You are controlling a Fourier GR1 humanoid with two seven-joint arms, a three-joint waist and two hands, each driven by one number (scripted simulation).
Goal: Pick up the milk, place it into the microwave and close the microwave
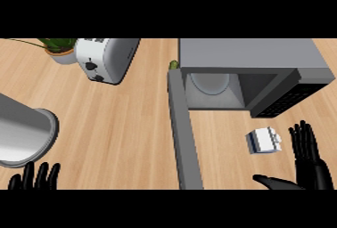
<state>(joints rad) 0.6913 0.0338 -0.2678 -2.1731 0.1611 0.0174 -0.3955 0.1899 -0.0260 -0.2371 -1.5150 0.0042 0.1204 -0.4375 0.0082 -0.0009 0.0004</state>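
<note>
Approach stage: the right hand [309,156], fingers straight and spread, hangs just beside the milk carton [265,140] on the bench [125,129]; grasping comes next, then the open microwave [250,75].

A light wooden counter [118,129] carries everything. At its far left stand a small white pot with a green plant [60,52] and a white toaster [105,59]. A grey metal pot [23,132] sits at the left edge. Far right stands a grey microwave [253,67], its door [183,133] open, with a small white milk carton [265,140] lying nearer.
</note>
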